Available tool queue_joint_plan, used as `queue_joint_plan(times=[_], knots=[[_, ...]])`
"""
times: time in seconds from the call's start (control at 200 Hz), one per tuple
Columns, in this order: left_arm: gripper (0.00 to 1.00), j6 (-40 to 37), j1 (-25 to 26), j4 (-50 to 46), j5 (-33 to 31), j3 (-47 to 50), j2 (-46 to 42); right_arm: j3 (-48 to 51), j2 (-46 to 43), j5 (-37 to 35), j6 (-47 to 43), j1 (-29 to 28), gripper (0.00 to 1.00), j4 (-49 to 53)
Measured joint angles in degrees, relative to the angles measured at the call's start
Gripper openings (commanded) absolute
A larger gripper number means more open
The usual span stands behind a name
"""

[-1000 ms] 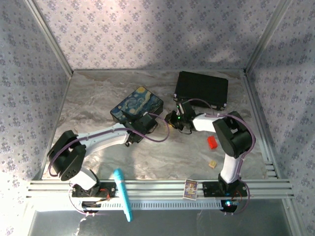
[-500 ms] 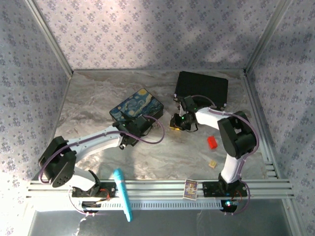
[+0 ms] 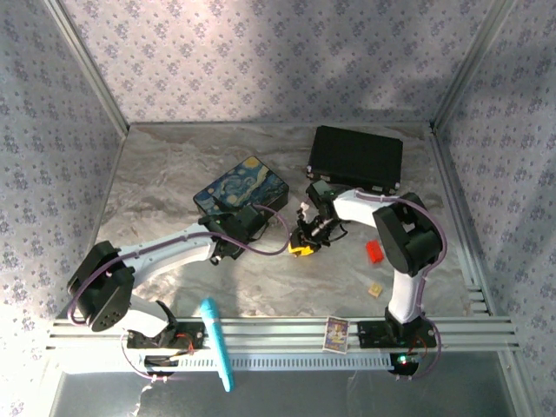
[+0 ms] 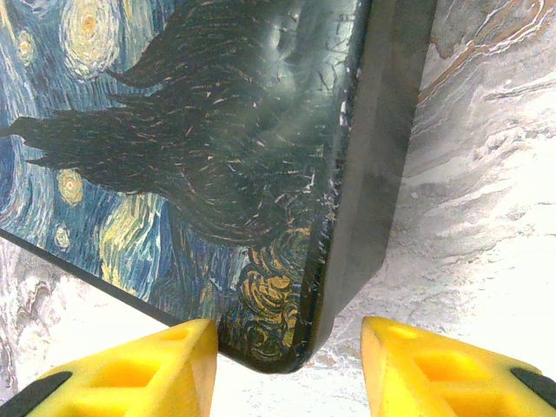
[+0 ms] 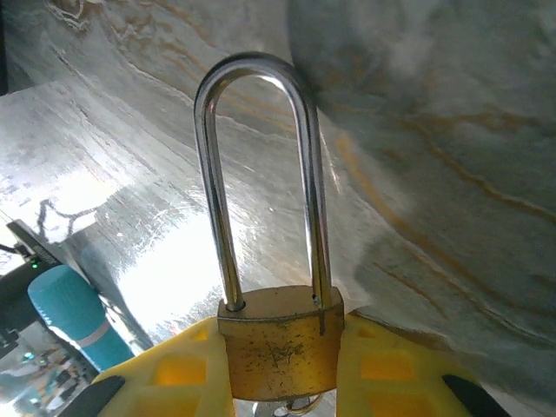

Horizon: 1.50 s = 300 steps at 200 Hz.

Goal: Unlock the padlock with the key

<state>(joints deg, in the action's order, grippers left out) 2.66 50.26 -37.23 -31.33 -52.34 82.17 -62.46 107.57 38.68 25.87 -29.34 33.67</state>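
In your right hand [image 5: 280, 369], the clamped padlock [image 5: 280, 334] loses only the silvery ring [image 5: 300, 405] beneath it to the right wrist view's bottom edge. From above, the padlock is too small for you to tell apart from that hand. The painted box [image 4: 200, 156] runs off the left wrist view's top and left edges.

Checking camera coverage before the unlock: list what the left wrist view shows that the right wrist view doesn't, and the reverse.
Left wrist: the painted box, its corner inside the open left gripper. Right wrist: the padlock clamped in the right gripper, shackle pointing away, and a teal pen. Both: the marbled table and yellow fingers.
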Motion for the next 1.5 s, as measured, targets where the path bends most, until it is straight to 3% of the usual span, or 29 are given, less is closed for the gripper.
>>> queue_joint_plan(times=[0.18,0.335,0.525,0.595,0.725,0.91,1.114,1.164,1.204,1.214,1.274,1.389,1.499], knots=[[0.46,0.0,0.02,0.11,0.0,0.02,0.0,-1.68,0.04,-4.13,-1.09,0.92,0.0,5.53],[0.47,0.02,0.09,0.11,0.0,0.02,0.0,-5.88,1.05,-13.53,-2.03,-2.16,0.18,11.74],[0.47,0.42,0.11,0.13,-0.04,0.02,0.0,-7.3,1.25,-18.18,-2.14,-4.35,0.27,13.46],[0.51,0.61,0.15,0.11,-0.24,0.0,0.07,-7.41,1.25,-19.28,-2.05,-4.57,0.34,13.9],[0.56,1.77,0.55,0.11,-1.42,0.0,0.63,-7.19,0.81,-21.05,-2.12,-4.57,0.37,14.43],[0.74,4.5,0.76,-0.2,-4.07,-0.94,1.97,-5.77,-1.6,-23.89,-1.29,-3.5,0.53,16.09],[0.83,6.71,0.76,-0.24,-6.25,-2.16,2.25,-5.7,-4.31,-24.04,-0.22,-3.1,0.58,15.63],[0.88,7.23,0.76,-0.2,-6.69,-2.27,1.92,-5.66,-5.62,-24.59,0.24,-3.06,0.69,15.61],[0.92,7.52,0.76,-0.17,-6.97,-2.27,1.4,-5.55,-6.99,-25.33,0.39,-2.91,0.96,15.54],[0.93,7.67,0.76,-0.15,-7.02,-2.27,1.18,-5.46,-7.45,-25.59,0.37,-2.86,0.98,15.43],[1.0,8.24,0.74,-0.09,-7.17,-2.27,-0.52,-4.74,-10.75,-27.41,0.28,-2.4,0.99,14.64],[1.0,10.6,-0.68,0.76,-7.06,-2.25,-7.19,-3.91,-20.24,-33.53,0.17,-1.29,0.99,12.96],[1.0,14.12,-5.7,4.42,-6.21,-1.33,-16.5,-2.89,-30.49,-42.12,-1.68,-0.63,0.99,8.87]])
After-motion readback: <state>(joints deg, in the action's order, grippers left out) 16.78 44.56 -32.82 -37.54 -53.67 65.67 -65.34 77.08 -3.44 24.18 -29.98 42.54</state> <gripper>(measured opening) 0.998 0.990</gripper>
